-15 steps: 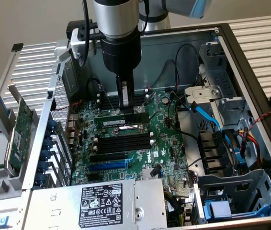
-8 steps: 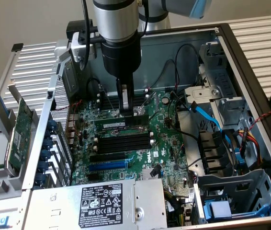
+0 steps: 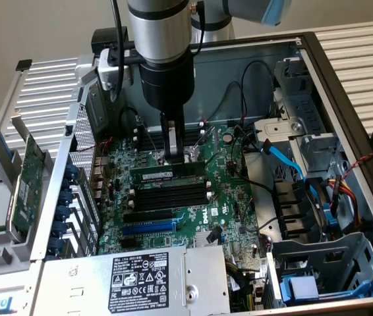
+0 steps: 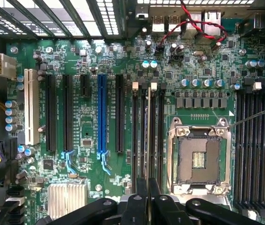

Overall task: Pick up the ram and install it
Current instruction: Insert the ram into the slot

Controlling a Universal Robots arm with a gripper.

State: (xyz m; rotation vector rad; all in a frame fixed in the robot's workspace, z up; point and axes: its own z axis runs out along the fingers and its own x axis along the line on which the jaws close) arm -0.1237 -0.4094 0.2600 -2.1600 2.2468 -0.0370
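While the fingers (image 3: pixel 172 139) are pinching the ram (image 3: pixel 167 173) at the black slots (image 3: pixel 170 195), it is probably needing level, straight-down pressure.

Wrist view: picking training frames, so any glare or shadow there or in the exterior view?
Wrist view: light glares through the slotted metal grille; the green motherboard is evenly lit. Exterior view: the thin green ram stick is fairly evenly lit.

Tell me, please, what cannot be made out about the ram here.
Exterior view: whether the long, thin green ram stick is fully seated; the lower edge is too small to judge.
Wrist view: the stick's near end, covered by the black gripper.
Exterior view: the small white label's print, too small to read.
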